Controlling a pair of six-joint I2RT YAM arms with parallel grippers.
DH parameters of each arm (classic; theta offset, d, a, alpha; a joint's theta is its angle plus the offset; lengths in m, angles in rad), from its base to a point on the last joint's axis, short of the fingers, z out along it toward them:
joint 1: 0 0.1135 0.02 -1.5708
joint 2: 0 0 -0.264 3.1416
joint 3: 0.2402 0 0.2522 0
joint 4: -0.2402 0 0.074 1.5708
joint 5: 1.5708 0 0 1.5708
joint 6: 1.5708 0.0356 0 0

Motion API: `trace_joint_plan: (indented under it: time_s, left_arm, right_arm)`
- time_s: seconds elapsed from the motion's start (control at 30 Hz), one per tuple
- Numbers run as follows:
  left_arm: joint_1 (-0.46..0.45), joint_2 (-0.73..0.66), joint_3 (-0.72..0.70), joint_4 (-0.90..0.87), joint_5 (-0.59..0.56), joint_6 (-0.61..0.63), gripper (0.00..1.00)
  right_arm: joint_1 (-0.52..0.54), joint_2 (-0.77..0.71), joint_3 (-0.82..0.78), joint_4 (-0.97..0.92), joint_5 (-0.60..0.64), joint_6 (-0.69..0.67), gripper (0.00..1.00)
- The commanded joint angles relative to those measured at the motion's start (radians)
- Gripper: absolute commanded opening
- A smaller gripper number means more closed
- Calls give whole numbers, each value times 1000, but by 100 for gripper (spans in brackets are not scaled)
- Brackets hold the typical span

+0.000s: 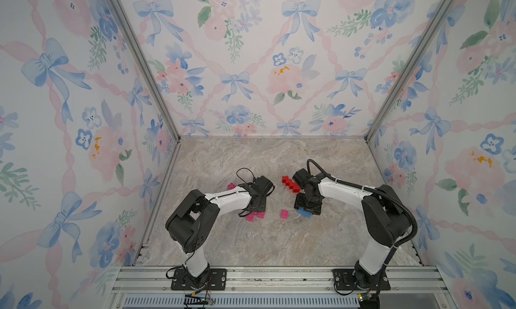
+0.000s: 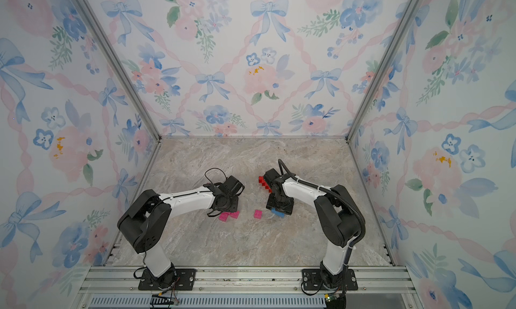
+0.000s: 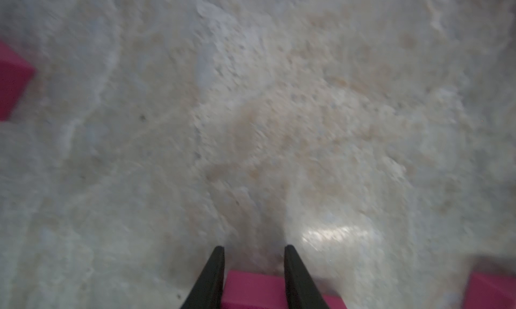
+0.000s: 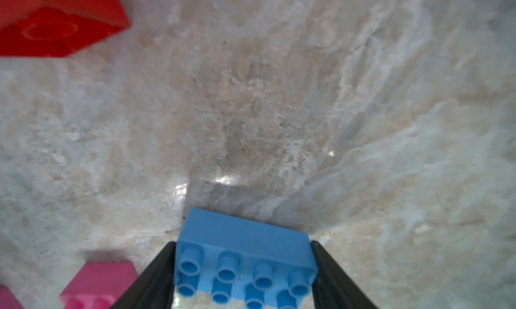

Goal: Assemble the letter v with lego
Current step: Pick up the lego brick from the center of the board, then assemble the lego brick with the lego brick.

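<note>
1. Left gripper [image 3: 254,247]: jaws clenched on a pink brick [image 3: 252,288], low over the desk [image 3: 279,112].
2. Right gripper [image 4: 243,242]: jaws grasping the blue brick [image 4: 245,235] by its ends, studs facing the wrist camera.
3. Stepped red brick row [image 1: 290,183] lies on the desk beside the right wrist.
4. Loose pink brick [image 1: 284,213] sits between the two grippers.

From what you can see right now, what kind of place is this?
Probably a robot test booth rather than a home: a left arm and a right arm bolted to an aluminium rail, floral printed panels as walls, and a marble-look tabletop with loose lego bricks.
</note>
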Motion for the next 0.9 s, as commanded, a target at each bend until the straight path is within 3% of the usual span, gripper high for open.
trace_joint_plan:
  time_s: [0.0,0.1,0.2,0.47,0.87]
  left_arm:
    - [-15,-53,-8,-44,69,-94,37]
    - [49,-117,49,-44,85,-52,63]
    - [163,-143,106,-45,109,25,72]
    - [361,-101,180,-47,80,144,70]
    - [399,-86,155,-45,72,170,69]
  right_arm:
    - [10,-73,-8,-55,-5,-67,57]
    - [56,-96,23,-102,12,-91,55]
    - [107,-107,64,-131,12,-118,54]
    - [220,29,229,-174,1,-161,49]
    - [211,129,283,-157,-47,-42,45]
